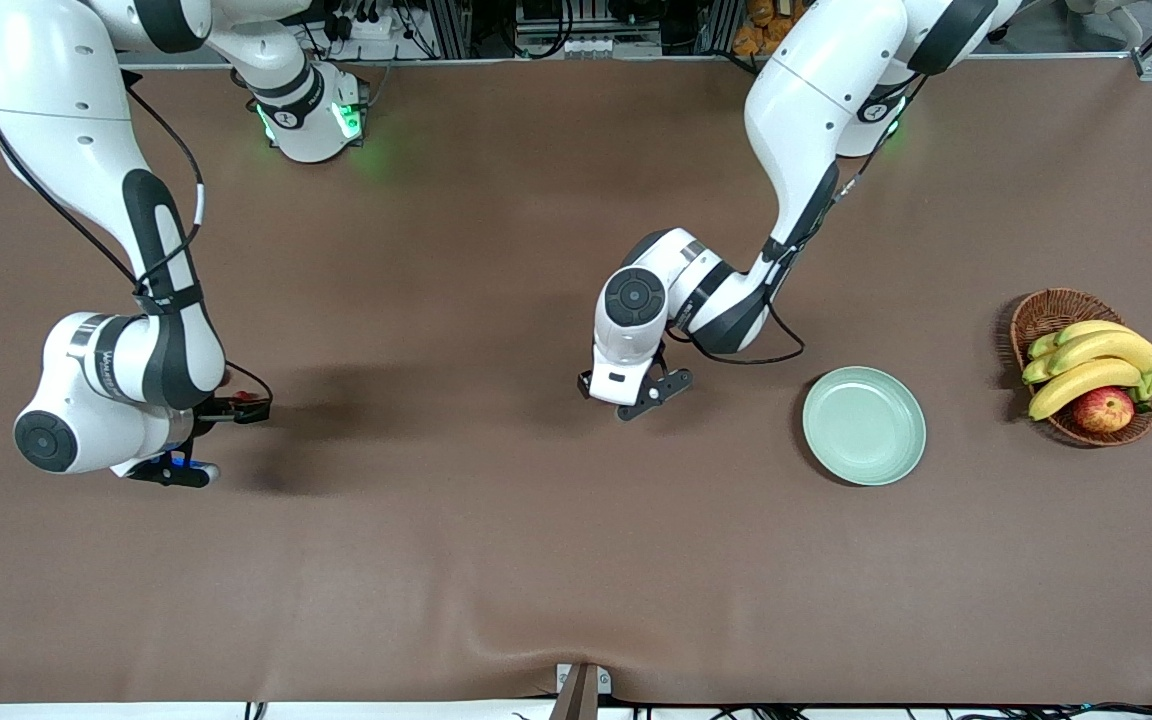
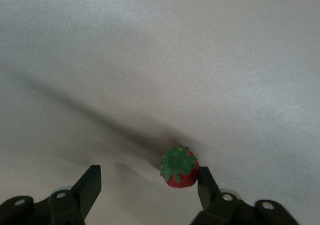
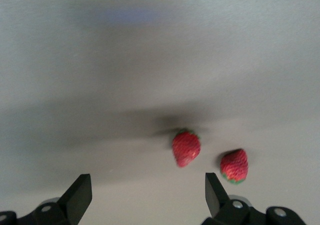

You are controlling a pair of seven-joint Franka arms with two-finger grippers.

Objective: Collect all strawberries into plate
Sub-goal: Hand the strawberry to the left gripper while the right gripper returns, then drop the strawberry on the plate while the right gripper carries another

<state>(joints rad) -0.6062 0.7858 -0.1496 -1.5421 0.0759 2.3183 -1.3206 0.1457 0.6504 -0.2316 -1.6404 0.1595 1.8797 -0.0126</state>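
I'm seeing the left gripper (image 2: 147, 185) hanging with fingers spread over one strawberry (image 2: 179, 166) on the worktop (image 1: 496, 560), beside the plate (image 1: 864, 426) toward the right arm's end. The right gripper (image 3: 148, 195), fingers also apart, is hovering over two strawberries (image 3: 186, 147) well apart from that plate.

My left gripper (image 2: 149, 185) hangs open over mid-table, a small red strawberry (image 2: 179, 167) beside one finger. The round mint-green plate (image 1: 864, 426) lies between it and the brown wicker basket (image 1: 1046, 315) near the left arm's edge. My right gripper (image 3: 148, 192) hangs open near the right arm's edge, over two more red strawberries (image 3: 186, 147) lying side by side.
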